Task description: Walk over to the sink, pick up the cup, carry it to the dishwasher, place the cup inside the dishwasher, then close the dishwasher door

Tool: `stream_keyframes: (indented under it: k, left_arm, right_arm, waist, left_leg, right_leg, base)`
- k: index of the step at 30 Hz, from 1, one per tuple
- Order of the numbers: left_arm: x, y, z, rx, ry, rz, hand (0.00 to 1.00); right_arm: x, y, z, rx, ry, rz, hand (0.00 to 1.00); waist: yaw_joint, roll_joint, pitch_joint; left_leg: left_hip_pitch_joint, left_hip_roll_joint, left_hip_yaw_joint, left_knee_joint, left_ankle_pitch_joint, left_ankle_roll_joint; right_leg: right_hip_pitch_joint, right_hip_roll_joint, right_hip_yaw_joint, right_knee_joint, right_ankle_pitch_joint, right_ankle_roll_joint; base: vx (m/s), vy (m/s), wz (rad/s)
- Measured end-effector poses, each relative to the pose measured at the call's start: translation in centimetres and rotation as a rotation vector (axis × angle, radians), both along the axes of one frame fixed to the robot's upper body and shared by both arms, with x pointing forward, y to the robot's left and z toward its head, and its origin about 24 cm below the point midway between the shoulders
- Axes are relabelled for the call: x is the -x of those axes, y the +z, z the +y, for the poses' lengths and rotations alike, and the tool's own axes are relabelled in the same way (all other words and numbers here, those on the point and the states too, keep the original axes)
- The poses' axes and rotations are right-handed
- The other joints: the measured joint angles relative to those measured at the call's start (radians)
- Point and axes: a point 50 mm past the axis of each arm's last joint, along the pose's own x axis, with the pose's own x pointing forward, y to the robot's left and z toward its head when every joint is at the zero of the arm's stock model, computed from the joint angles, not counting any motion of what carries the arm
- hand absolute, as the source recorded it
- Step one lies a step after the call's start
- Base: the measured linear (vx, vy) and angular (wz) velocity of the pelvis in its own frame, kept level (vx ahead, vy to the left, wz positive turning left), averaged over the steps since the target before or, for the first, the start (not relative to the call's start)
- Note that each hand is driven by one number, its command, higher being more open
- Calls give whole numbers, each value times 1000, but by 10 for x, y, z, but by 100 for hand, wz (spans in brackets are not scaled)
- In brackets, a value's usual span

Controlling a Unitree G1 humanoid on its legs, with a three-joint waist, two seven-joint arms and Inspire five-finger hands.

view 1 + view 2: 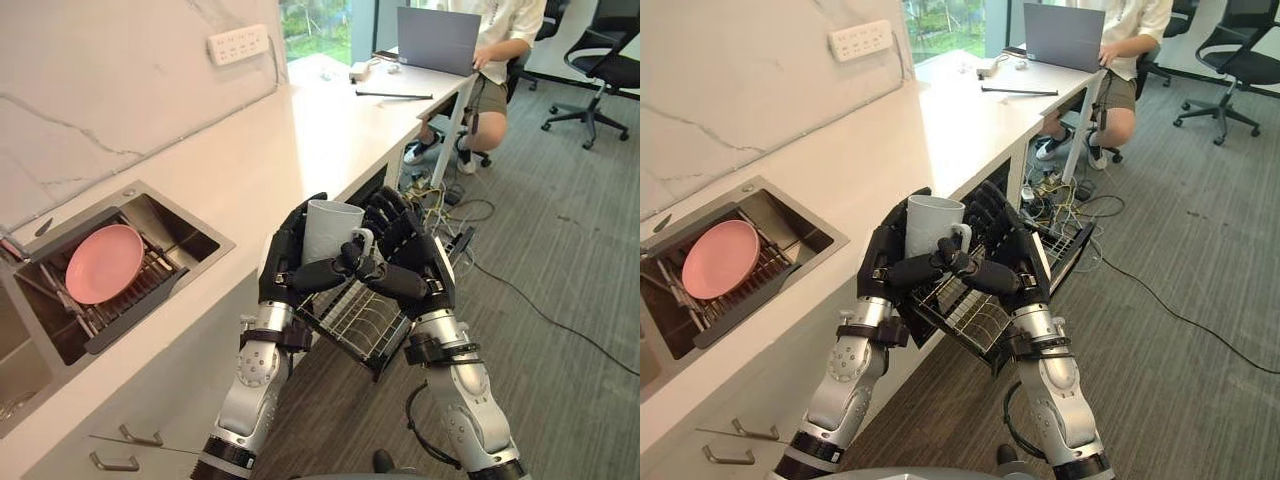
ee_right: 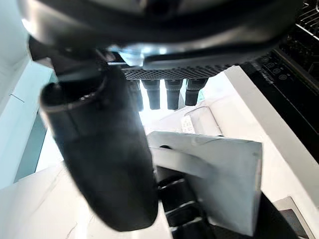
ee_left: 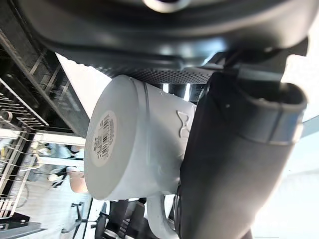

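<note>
As I hold it now: my left hand is closed on the cup, my right hand is beside it.
Left fingers (image 1: 298, 222): curled close together round the cup's left wall.
Left thumb (image 1: 322, 273): laid across the front, low on the cup, its tip meeting my right thumb.
Right fingers (image 1: 386, 214): bent beside the cup, clear of its wall, packed in a row.
Right thumb (image 1: 392, 281): across the front, just under the handle (image 1: 362, 238).
Left hand (image 1: 279, 268): palm flat to the cup wall.
Right hand (image 1: 418, 256): palm facing the left one, cup between them.
Cup (image 1: 331, 227): white, upright, mouth up, handle on my right side; held in the air, touching nothing but my hands. The left wrist view shows its base, with a sticker (image 3: 103, 140) on it.
Rack (image 1: 354, 323): wire dishwasher basket, pulled out from under the counter; it shows below my hands and the cup.
Counter (image 1: 290, 150): white, running along my left.
Sink (image 1: 196, 236): set in the counter, well to the left of the cup; a pink plate (image 1: 103, 263) lies in it on a dark drainer.
Wall: a white power strip (image 1: 238, 43).
Far end: a person (image 1: 497, 55) seated at a laptop (image 1: 438, 40), an office chair (image 1: 598, 68) beside.
</note>
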Motion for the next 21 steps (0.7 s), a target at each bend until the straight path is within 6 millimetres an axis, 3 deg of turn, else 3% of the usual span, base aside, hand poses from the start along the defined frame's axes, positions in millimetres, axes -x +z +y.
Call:
stream_keyframes:
  k: [3,4,11,21]
  left_arm:
    - [0,0,-1,-1,-4,1,30]
    - [1,0,-3,-1,-11,2,30]
    - [2,-1,-8,0,-28,11,30]
    - [3,-6,-12,6,-49,46,30]
  right_arm:
    - [0,0,3,-3,5,-2,90]
    - [-2,1,4,-5,5,-5,30]
    - [-4,-1,8,2,18,-3,30]
    - [-7,-4,-4,24,-33,-2,30]
  waist:
    - [0,-1,-5]
    - [0,-1,-5]
    - [0,-15,-18]
    - [-3,-33,-45]
  left_leg:
    - [2,-2,-8,-14,10,0]
    - [1,-3,-14,-17,15,2]
    - [-1,-3,-24,-17,21,1]
    - [-5,-12,-31,-17,24,4]
  right_leg:
    - [0,0,-9,0,0,0]
    - [0,-1,-15,0,0,0]
    - [2,-2,-25,0,0,0]
    - [1,-7,-30,0,0,0]
  base:
    - [-36,-9,11]
    - [-29,-5,10]
    - [-22,-9,5]
    - [-6,-1,2]
